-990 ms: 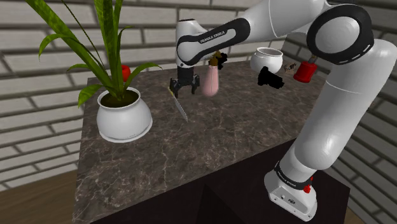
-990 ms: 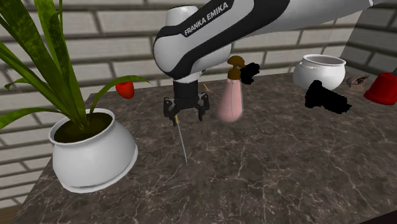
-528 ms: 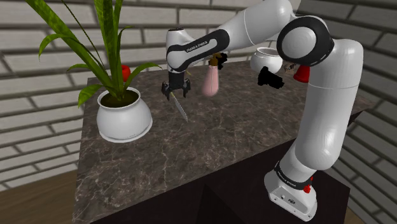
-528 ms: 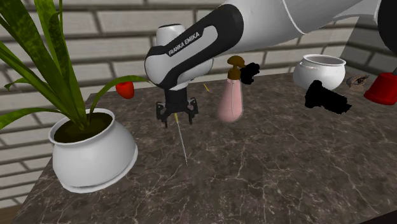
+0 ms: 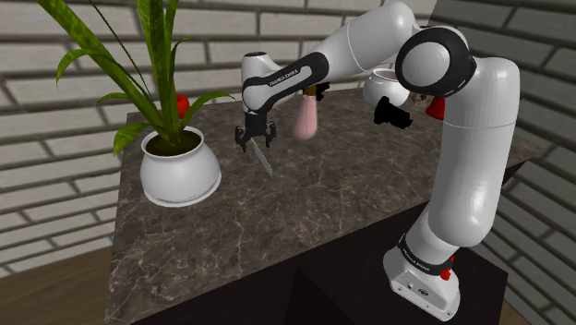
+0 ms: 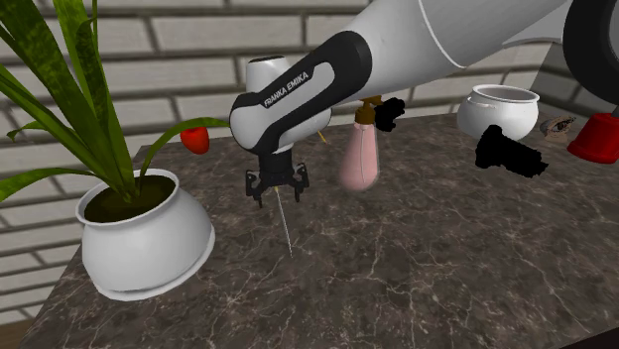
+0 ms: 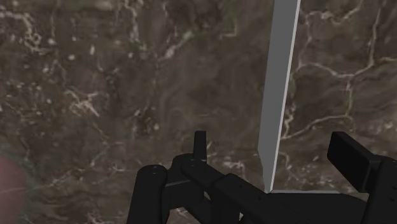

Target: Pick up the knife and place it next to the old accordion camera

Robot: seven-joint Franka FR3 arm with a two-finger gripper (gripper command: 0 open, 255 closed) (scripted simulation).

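The knife [image 5: 263, 162] lies on the dark marbled worktop [image 5: 323, 208], between the white plant pot [image 5: 180, 168] and the pink pump bottle [image 5: 306, 118], with its thin blade pointing toward the worktop's near edge. The arm reaches across from the stand, and the jaws hang directly over the knife's handle end, pointing down.

The shoulder view and the second exterior view show the jaws close above the knife [image 6: 285, 230], but neither shows clearly how wide they stand. The wrist view shows this: the 2 black fingers [image 7: 348, 159] are spread apart. The grey blade [image 7: 280, 95] runs away from the hand through the gap between them and touches neither finger, so nothing is gripped. That view also shows the veined stone [image 7: 95, 95] beneath the blade.

The exterior views show the rest of the layout. The black accordion camera [image 5: 392, 113] sits well apart from the knife, toward the far right of the worktop (in the second exterior view [image 6: 509, 151] it lies in front of a white bowl [image 6: 501, 107] and beside a red cup [image 6: 598, 137]). The bottle stands between the knife and the camera. A small red object [image 6: 196, 139] sits at the back edge behind the plant.
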